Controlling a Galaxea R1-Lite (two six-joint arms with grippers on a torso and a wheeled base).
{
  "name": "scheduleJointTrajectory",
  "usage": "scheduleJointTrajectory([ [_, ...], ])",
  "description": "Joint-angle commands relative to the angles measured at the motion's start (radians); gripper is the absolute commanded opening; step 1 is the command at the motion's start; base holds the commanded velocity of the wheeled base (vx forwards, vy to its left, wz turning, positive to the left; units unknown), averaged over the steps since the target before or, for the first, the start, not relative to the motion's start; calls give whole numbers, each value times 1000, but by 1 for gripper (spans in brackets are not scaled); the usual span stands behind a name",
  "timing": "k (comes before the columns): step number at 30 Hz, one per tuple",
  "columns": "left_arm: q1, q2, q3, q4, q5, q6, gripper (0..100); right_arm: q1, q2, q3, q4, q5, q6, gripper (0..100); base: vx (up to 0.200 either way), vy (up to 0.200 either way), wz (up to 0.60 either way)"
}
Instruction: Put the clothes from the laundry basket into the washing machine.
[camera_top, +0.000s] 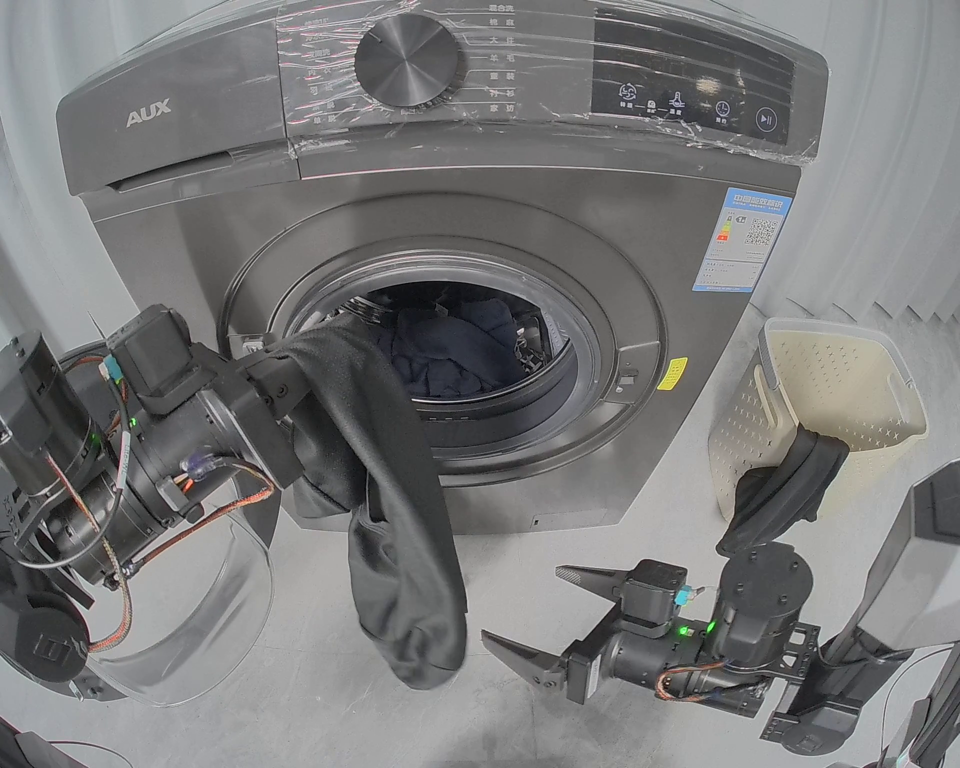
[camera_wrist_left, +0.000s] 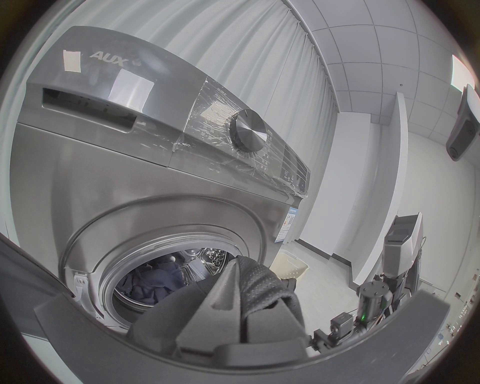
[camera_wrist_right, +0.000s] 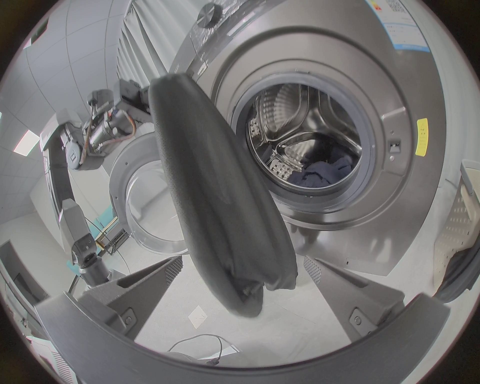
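My left gripper (camera_top: 283, 372) is shut on a long dark grey garment (camera_top: 400, 510) just left of the washing machine's round opening (camera_top: 450, 345); the cloth hangs down toward the floor. In the left wrist view the garment (camera_wrist_left: 260, 295) is pinched between the fingers (camera_wrist_left: 220, 305). Dark blue clothes (camera_top: 445, 350) lie inside the drum (camera_wrist_right: 305, 135). The cream laundry basket (camera_top: 850, 400) stands right of the machine with a black garment (camera_top: 790, 485) draped over its rim. My right gripper (camera_top: 545, 620) hangs open low over the floor, in front of the machine; the hanging garment (camera_wrist_right: 225, 200) dangles between its fingers' line of sight.
The machine's clear door (camera_top: 180, 600) is swung open at the left, under my left arm. Bare grey floor (camera_top: 330, 690) lies in front of the machine. White curtains (camera_top: 890, 150) hang behind.
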Motion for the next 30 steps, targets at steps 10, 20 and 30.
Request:
scheduleJointTrajectory([
  [10,-22,-12,-5,-5,-1,1,0,-19,297,-311,-2,11,-10,100,0,0,0],
  [20,-24,-13,-8,-26,-1,1,0,-48,434,-584,53,40,-45,100,0,0,0],
  [30,-39,-30,-15,-26,-2,1,0,-125,542,-751,63,40,-62,100,0,0,0],
])
